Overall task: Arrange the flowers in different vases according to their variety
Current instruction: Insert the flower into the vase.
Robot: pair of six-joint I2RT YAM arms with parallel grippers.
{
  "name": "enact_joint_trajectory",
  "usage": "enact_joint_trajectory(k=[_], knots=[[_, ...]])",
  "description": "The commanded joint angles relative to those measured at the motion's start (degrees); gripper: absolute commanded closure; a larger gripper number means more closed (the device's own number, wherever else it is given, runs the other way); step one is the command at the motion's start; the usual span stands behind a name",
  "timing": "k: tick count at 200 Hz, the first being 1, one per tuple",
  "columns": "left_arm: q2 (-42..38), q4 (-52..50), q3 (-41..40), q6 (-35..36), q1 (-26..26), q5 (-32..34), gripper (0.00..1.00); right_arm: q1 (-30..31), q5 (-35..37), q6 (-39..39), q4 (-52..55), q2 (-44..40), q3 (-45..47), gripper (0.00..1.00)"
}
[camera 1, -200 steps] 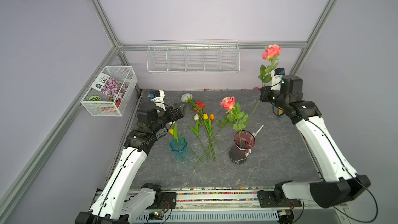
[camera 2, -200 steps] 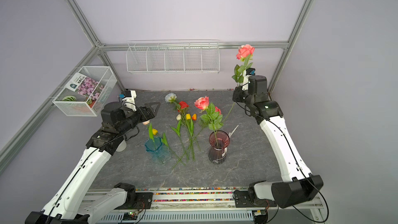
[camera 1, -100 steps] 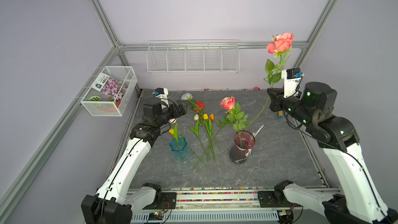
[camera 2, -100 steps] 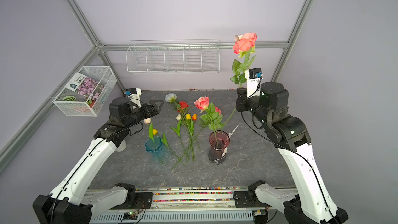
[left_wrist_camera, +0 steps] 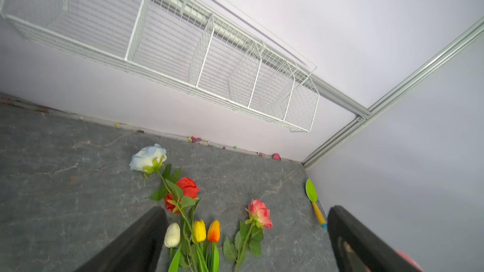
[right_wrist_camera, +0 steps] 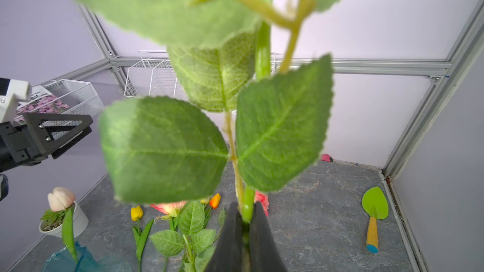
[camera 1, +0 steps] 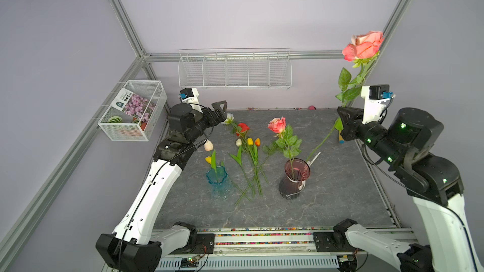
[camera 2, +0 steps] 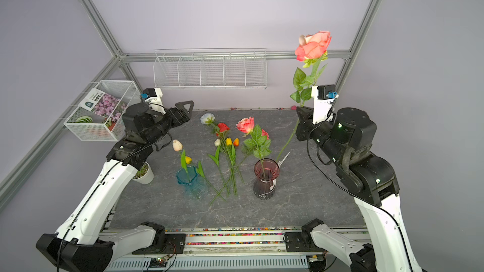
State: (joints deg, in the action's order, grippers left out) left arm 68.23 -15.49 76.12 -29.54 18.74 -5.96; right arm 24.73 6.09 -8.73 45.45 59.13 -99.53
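My right gripper [camera 1: 343,122] [right_wrist_camera: 246,222] is shut on the green stem [right_wrist_camera: 247,204] of a coral-pink rose [camera 1: 363,45] [camera 2: 313,45], held upright high over the table's right side. A maroon vase [camera 1: 293,181] holds another coral rose [camera 1: 277,124]. The teal vase [camera 1: 218,182] holds a cream tulip; a yellow one lies beside it. Between the vases lie a white rose [camera 1: 229,118], a red rose [camera 1: 243,128] and several tulips [camera 1: 250,141]. My left gripper [camera 1: 220,112] [left_wrist_camera: 247,209] hangs open over the back left, empty.
A white succulent pot [camera 2: 144,175] stands left of the teal vase. A green trowel [right_wrist_camera: 374,210] lies by the right wall. A wire basket [camera 1: 131,116] hangs on the left wall and a wire shelf [camera 1: 234,69] on the back wall.
My right arm has raised the coral rose and drawn it toward the right wall and nearer the camera. My left arm has lifted and shifted slightly toward the back.
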Motion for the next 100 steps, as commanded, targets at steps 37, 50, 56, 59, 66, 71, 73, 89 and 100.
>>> enact_joint_trajectory(k=[37, 50, 56, 59, 66, 71, 73, 89, 100], knots=[[3.71, 0.17, 1.85, 1.04, 1.68, 3.14, 0.0, 0.35, -4.79, -2.59, -1.59, -2.31, -3.01, 1.0], [4.56, 0.46, 1.92, 0.96, 2.55, 3.43, 0.0, 0.34, -6.1, -3.03, -1.6, -2.35, -3.87, 1.0], [5.0, 0.56, 1.94, 0.87, 2.93, 3.41, 0.0, 0.33, -6.55, -3.21, -1.51, -2.36, -4.07, 1.0], [5.25, 0.59, 2.05, 0.8, 3.07, 3.36, 0.0, 0.35, -6.67, -3.3, -1.36, -2.35, -4.21, 1.0], [5.78, 0.75, 2.23, 0.76, 3.38, 3.18, 0.0, 0.36, -7.02, -3.49, -1.2, -2.39, -4.26, 1.0], [6.15, 0.87, 2.34, 0.57, 3.53, 2.95, 0.0, 0.4, -7.14, -3.56, -1.04, -2.42, -4.12, 1.0], [6.31, 0.89, 2.3, 0.5, 3.55, 2.9, 0.0, 0.34, -7.14, -3.57, -0.93, -2.37, -4.08, 1.0], [7.35, 1.16, 2.46, -0.26, 3.99, 2.01, 0.0, 0.35, -7.06, -3.92, 0.76, -1.97, -3.7, 1.0], [8.04, 1.56, 2.37, -1.02, 4.32, 1.28, 0.0, 0.35, -7.46, -4.25, 1.67, -1.86, -2.53, 1.0]])
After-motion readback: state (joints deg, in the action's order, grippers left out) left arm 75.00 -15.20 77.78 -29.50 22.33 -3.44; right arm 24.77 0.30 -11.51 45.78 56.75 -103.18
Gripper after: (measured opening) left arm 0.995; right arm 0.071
